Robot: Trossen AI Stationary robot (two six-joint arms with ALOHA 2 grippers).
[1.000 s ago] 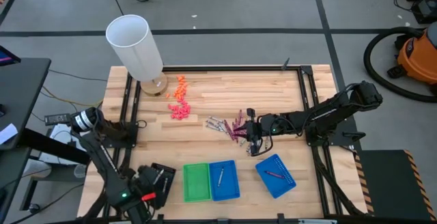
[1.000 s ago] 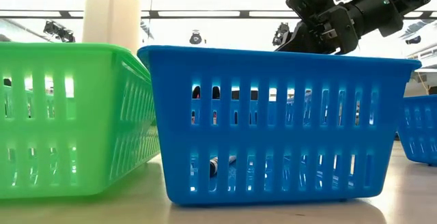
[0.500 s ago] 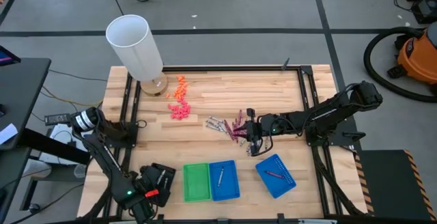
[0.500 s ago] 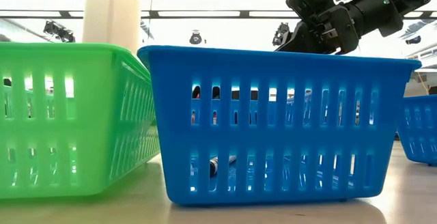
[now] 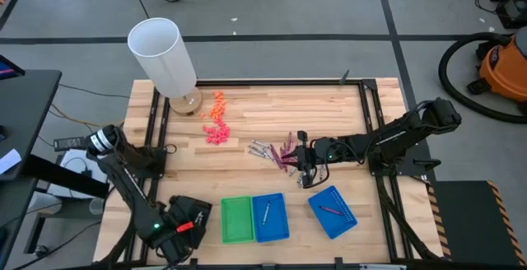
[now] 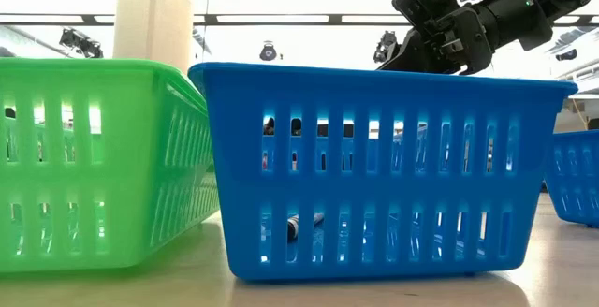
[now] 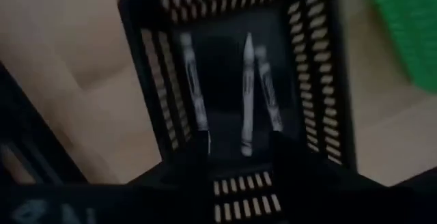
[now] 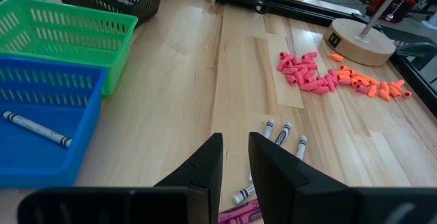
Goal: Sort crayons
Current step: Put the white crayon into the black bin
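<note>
1. Left gripper has crept right over the black basket; three grey crayons lie inside, fingers apart, empty.
2. Right gripper hasn't moved, fingers narrowly apart above the crayon pile, holding nothing.
3. Next pick looks like the left arm's.

Bare wood lies open between the pile of crayons and the near row of trays — a gripper could cross there freely. The right gripper hangs over the pile, its narrowly parted fingers well above the boards. Along the front edge the green tray and blue tray stand touching, no gap between them; the second blue tray sits apart. The white lamp and chunky bits crowd the far left corner — the left gripper hovers over the black tray.
</note>
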